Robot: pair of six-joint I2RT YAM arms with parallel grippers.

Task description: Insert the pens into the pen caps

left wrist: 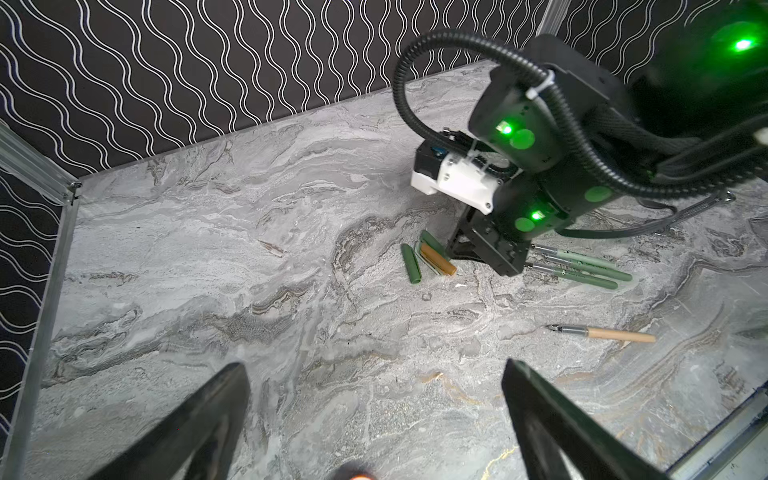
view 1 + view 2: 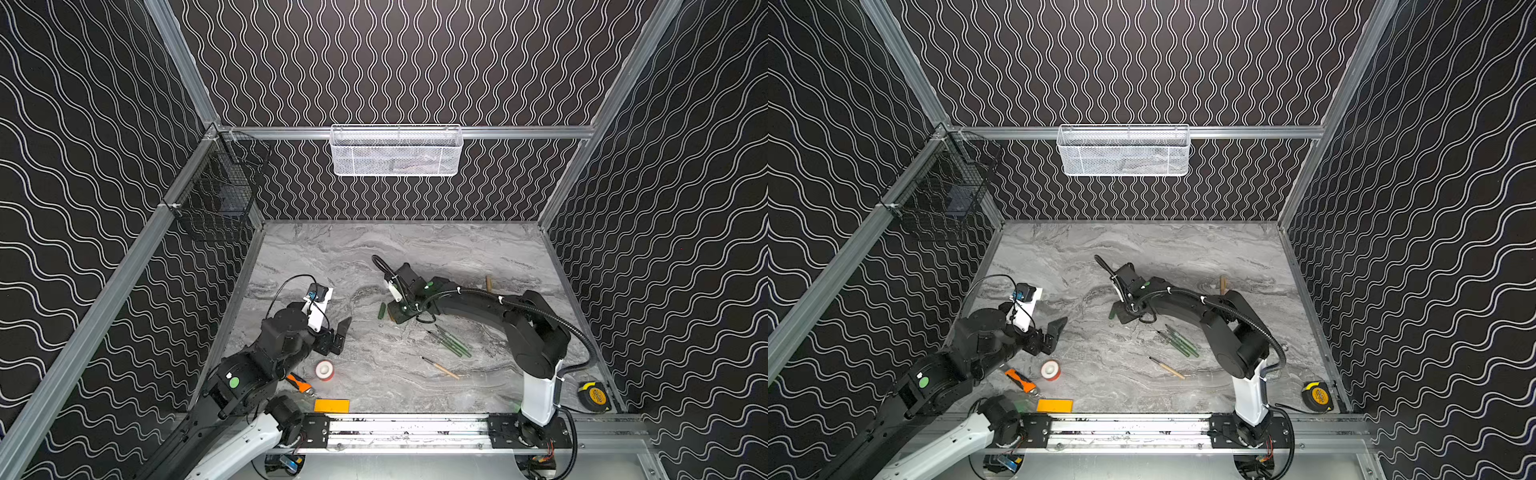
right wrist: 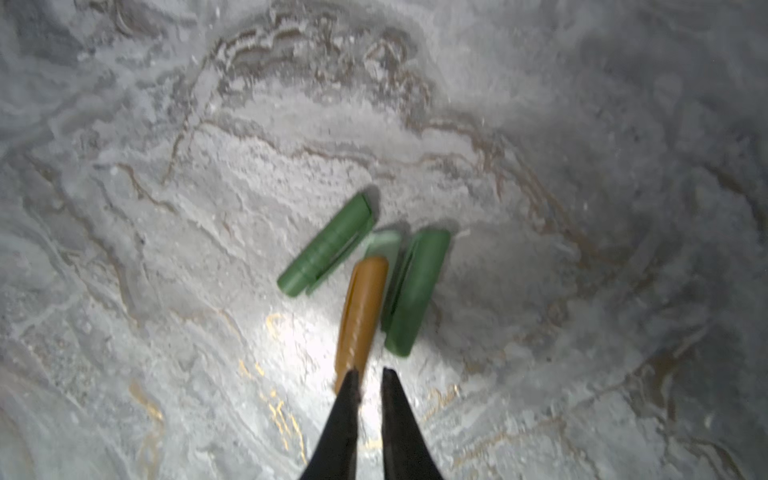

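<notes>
Currently, right hand [image 3: 368, 372] low over the middle of the surface [image 2: 332, 257], tips almost together, only bare marble showing in the slit between them. Grips nothing visible; meets the near end of the tan cap [image 3: 361, 316] at one fingertip [image 3: 351, 386]. Close alongside that cap, a dark green cap [image 3: 415, 291]; angled off its other side, a second dark green cap [image 3: 328, 245]; half hidden between them, a paler green piece [image 3: 382, 243]. At centre left in both top views, left hand [image 1: 374, 365] spread wide, holding nothing, hanging above bare surface. Right of centre in a top view, just below the right hand, green pens [image 2: 453, 343] bunched side by side; a little lower and apart from the bunch, tan pen [image 2: 440, 368] lying alone. Dark tips bare on all of these. Along the lower edge of the surface: red-and-white roll [image 2: 325, 370], flat orange block [image 2: 331, 405], yellow tape measure [image 2: 595, 397] at far right.
</notes>
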